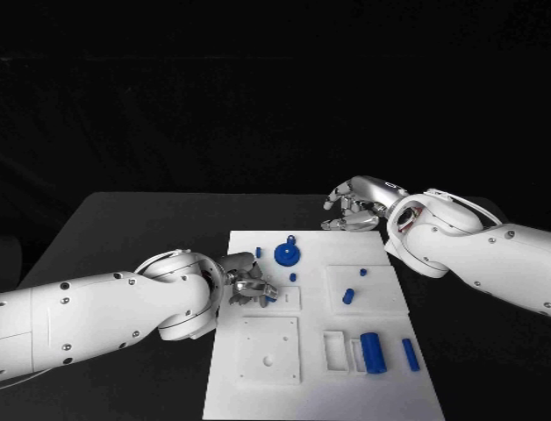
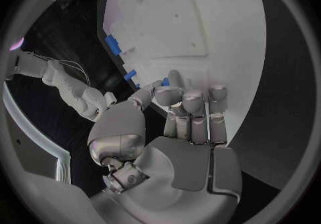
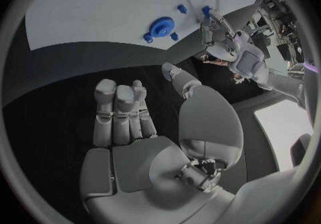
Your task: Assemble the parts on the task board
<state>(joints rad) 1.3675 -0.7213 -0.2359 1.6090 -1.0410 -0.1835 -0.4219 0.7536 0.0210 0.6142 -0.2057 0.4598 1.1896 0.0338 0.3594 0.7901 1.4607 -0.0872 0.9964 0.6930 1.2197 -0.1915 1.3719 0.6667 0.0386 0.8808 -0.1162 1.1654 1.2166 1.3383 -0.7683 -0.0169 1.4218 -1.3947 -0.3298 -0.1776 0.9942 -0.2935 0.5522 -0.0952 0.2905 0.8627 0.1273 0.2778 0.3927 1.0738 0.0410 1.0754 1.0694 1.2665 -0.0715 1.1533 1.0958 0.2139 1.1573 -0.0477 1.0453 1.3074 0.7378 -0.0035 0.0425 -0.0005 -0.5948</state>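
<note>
Head view, left hand (image 1: 248, 285) curled over task board (image 1: 313, 386), pinching blue part (image 1: 268, 299)

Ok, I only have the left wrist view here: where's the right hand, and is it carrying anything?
Observer: The right hand is over the black table, just past the far right corner of the task board, with nothing in it.
Operator: Any part lying near it?
Observer: Yes, the round blue part lies on the board at that far end, apart from the hand.
</note>
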